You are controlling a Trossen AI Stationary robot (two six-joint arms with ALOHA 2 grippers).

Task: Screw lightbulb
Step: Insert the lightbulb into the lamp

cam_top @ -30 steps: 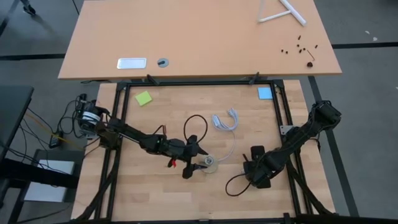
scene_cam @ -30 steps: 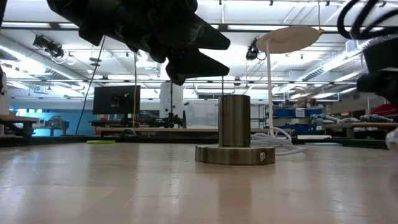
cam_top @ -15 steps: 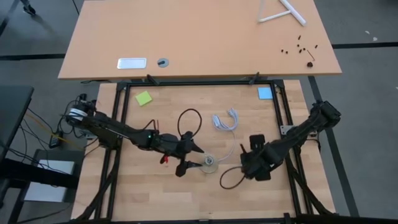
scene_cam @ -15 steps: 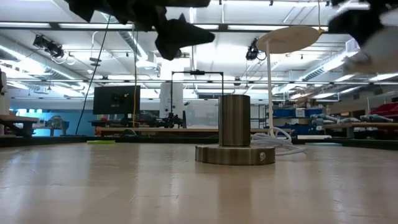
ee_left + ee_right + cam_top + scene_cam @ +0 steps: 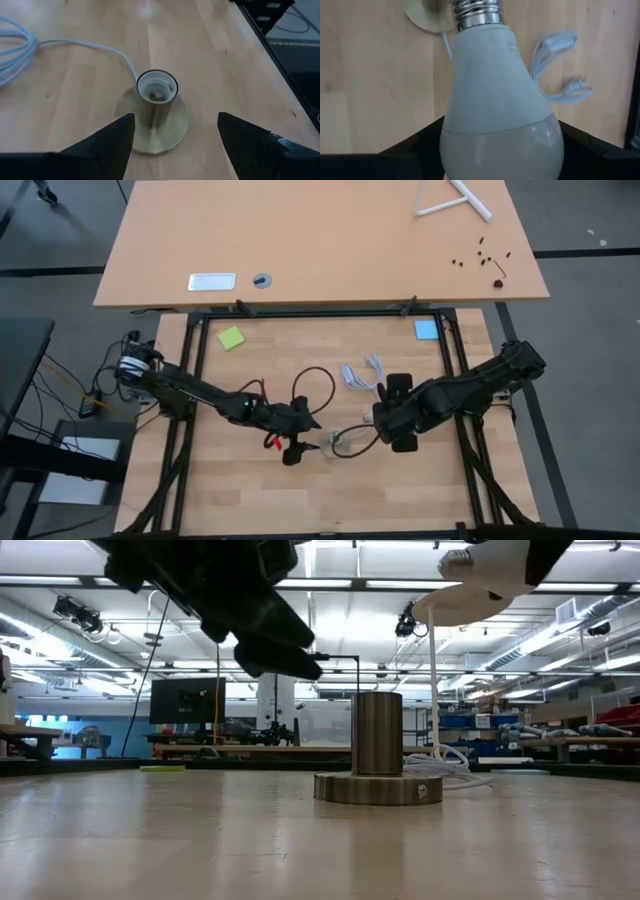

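The right hand (image 5: 500, 150) is clamped on the lightbulb (image 5: 497, 95). Its two fingers press on the wide round part of the bulb, and the shiny screw end sticks out in front. The bulb is up in the air, not touching the surface (image 5: 250, 490). In the low view the bulb (image 5: 495, 565) hangs higher than the lamp base (image 5: 378, 755) and off to one side of it.

The lamp base (image 5: 334, 442) stands upright near the middle of the surface. Its hole (image 5: 157, 89) faces up and nothing is in it yet. A white cord (image 5: 362, 375) runs from the base toward the far edge and lies in loops.

The left hand (image 5: 172, 137) is just beside the lamp base with its fingers wide apart. It holds nothing.
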